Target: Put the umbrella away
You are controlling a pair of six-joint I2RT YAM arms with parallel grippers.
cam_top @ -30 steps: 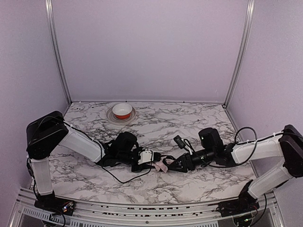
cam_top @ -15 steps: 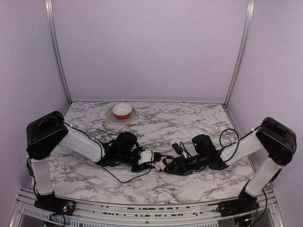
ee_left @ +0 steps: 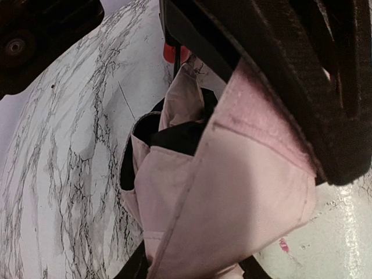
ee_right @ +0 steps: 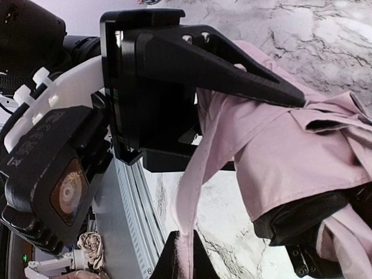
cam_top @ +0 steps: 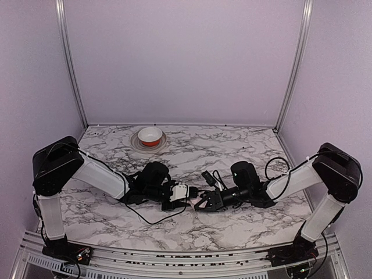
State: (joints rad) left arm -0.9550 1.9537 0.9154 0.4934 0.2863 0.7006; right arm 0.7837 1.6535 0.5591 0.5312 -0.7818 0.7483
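Crowding together low over the marbled tabletop [cam_top: 232,151], both arms hide nearly all of the umbrella [cam_top: 196,201]. Soft pale pink fabric with black lining bunches in creased folds. The left claw [ee_left: 273,116] grips it; the right claw [ee_right: 256,116] seems closed on it too. No writing is legible.

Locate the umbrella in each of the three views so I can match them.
Top external: umbrella barely visible, low centre, between the two grippers.
Left wrist: pink fabric fills centre and lower right.
Right wrist: pink folds on the right half.
Shared landmark: marble table.
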